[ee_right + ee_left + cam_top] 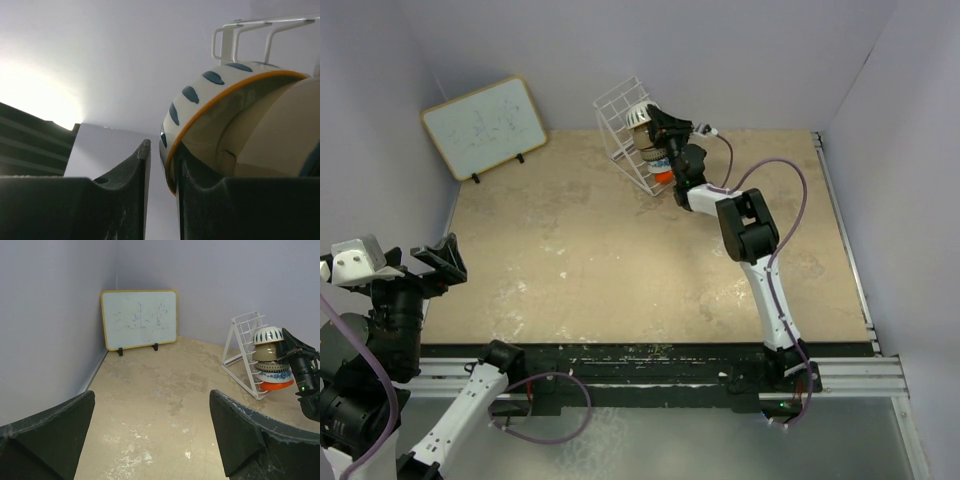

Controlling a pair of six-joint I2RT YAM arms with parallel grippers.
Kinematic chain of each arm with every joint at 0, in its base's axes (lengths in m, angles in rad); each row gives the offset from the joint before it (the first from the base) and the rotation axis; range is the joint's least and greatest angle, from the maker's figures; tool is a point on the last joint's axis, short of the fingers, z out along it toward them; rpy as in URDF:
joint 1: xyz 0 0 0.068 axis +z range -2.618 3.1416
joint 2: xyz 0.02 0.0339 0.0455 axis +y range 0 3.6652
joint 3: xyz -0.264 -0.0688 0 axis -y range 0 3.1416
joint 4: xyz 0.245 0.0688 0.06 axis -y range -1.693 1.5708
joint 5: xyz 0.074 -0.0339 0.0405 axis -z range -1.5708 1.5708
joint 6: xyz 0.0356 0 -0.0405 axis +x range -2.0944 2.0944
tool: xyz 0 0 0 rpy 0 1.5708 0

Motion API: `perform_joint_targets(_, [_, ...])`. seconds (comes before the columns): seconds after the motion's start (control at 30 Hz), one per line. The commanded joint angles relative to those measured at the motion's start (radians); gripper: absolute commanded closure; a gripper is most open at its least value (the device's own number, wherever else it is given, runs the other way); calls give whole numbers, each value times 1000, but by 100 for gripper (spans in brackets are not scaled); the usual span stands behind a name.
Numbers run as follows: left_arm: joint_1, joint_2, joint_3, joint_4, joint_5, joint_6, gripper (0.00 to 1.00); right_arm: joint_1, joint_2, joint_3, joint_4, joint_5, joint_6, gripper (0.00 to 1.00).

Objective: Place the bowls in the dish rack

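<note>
The white wire dish rack [615, 120] stands tilted at the back of the table. In the left wrist view the rack [245, 325] holds a stack of bowls: a white bowl with blue dabs [267, 335] on top, then a cream-brown bowl [267, 354], a black-patterned bowl, a blue-and-white patterned bowl [272, 367] and an orange-red bowl [276, 385]. My right gripper [655, 125] is at the top bowl [638, 116]. In the right wrist view its fingers [161, 145] straddle that bowl's orange-edged rim [200, 120], with a gap on the left side. My left gripper [152, 435] is open and empty at the near left [432, 262].
A wood-framed whiteboard [485, 125] leans on the back left wall and also shows in the left wrist view [139, 319]. Purple walls close the table at the back and both sides. The right arm's cable [790, 180] loops over the right half.
</note>
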Motion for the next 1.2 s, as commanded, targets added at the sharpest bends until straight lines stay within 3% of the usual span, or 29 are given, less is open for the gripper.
perform_joint_targets(0.0, [-14, -3, 3, 12, -17, -5, 1, 6, -112, -45, -43, -17, 9, 70])
perform_joint_targets(0.47, [-22, -16, 6, 6, -26, -12, 1, 1, -170, -99, -183, -62, 37, 62])
perform_joint_targets(0.9, [-34, -19, 0, 6, -36, -17, 1, -12, -252, -80, -488, -76, -51, 55])
perform_joint_targets(1.17, [-42, -25, -3, 2, -50, -19, 1, -11, -263, -97, -545, -82, -38, 55])
